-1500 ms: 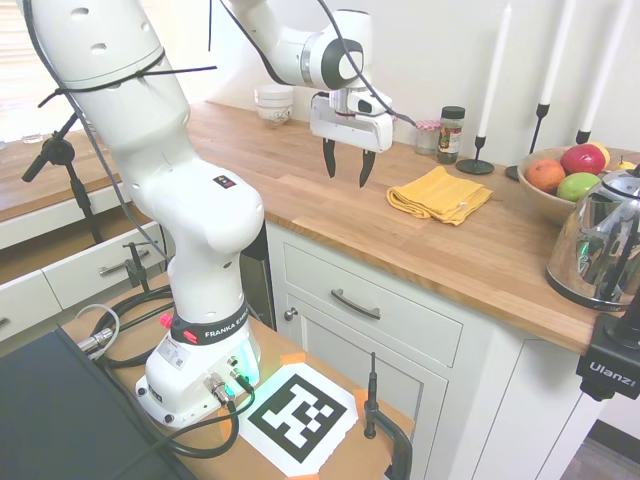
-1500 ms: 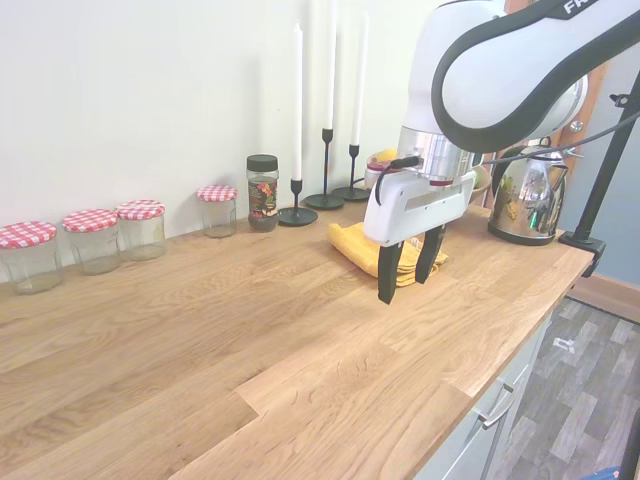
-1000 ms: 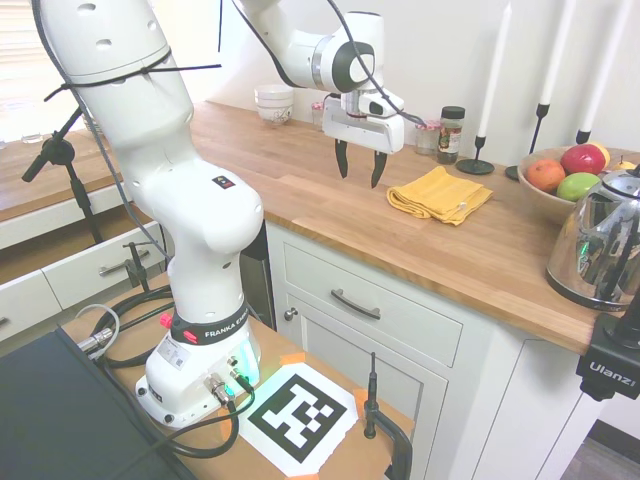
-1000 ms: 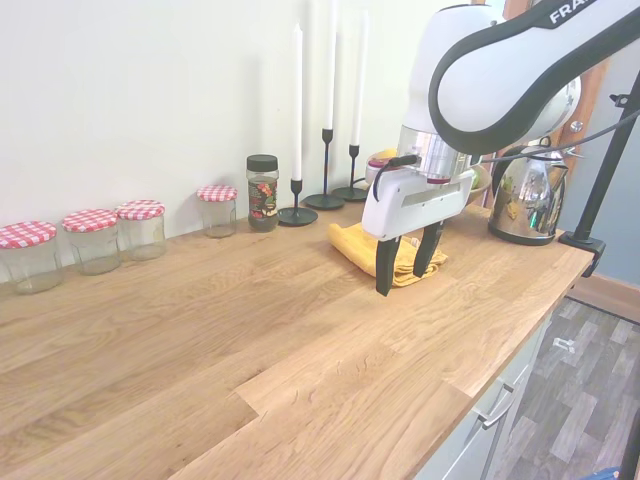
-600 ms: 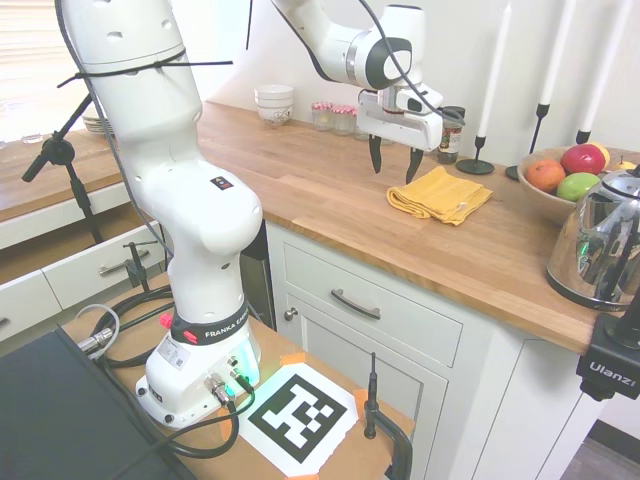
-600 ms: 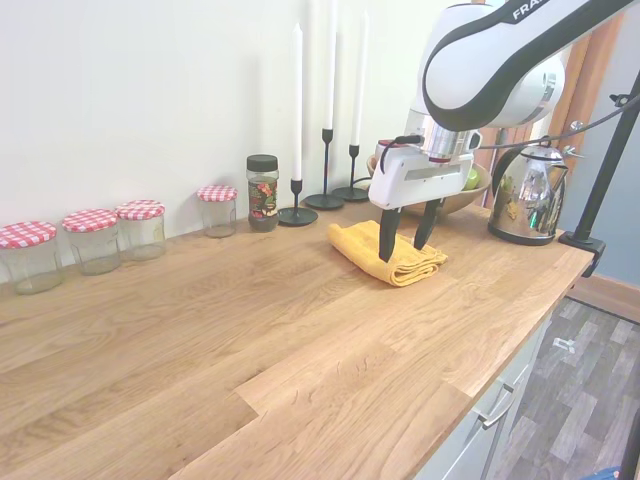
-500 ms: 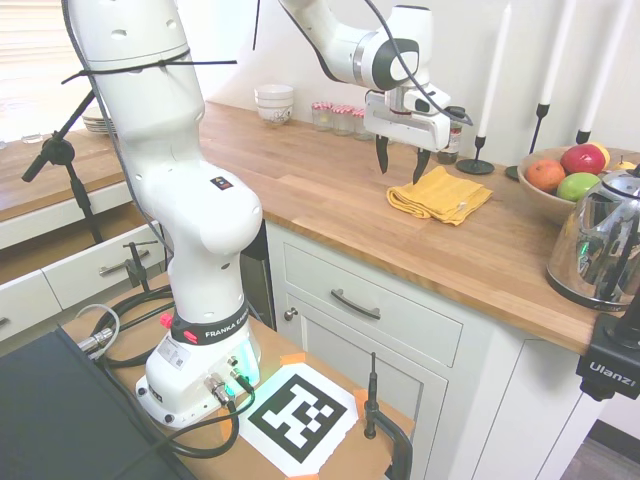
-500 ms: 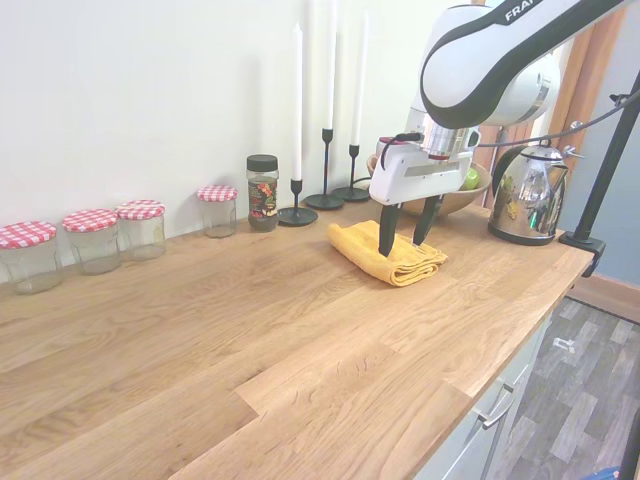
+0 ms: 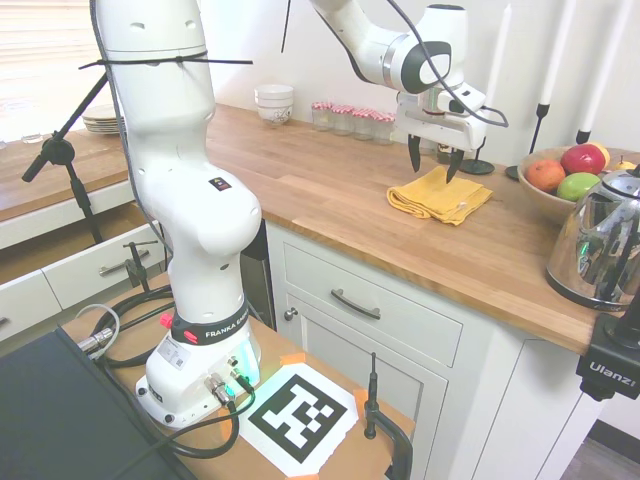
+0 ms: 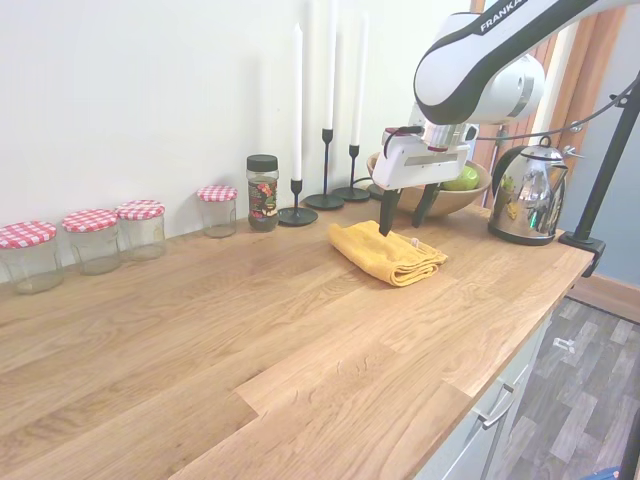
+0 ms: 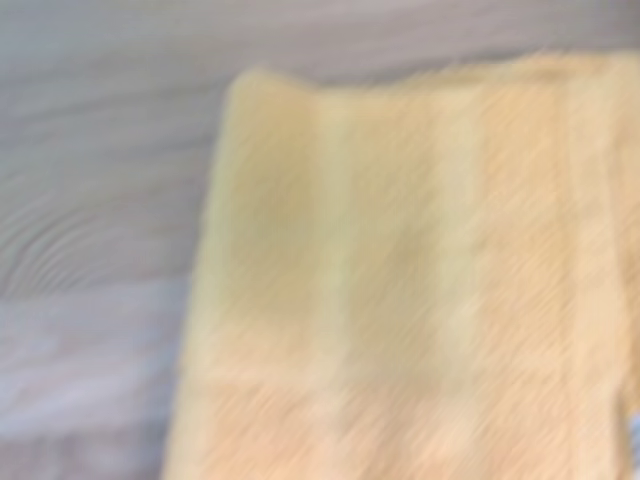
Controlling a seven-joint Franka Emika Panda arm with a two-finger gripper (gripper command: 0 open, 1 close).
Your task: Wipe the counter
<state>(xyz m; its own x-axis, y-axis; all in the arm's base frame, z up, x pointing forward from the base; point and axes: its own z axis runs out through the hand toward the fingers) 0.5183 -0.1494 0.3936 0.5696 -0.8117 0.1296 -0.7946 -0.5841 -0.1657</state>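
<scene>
The folded yellow cloth [image 9: 439, 194] lies on the surface [image 9: 330, 185] directly beneath the gripper [image 9: 433, 163], whose jaws hang open and empty.

Blurred yellow cloth [image 11: 400, 290] fills most of frame, lying on wood-grain counter [image 11: 100, 180].

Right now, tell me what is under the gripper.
The folded yellow cloth lies on the counter right below the open gripper. Anything beneath the cloth is covered.
</scene>
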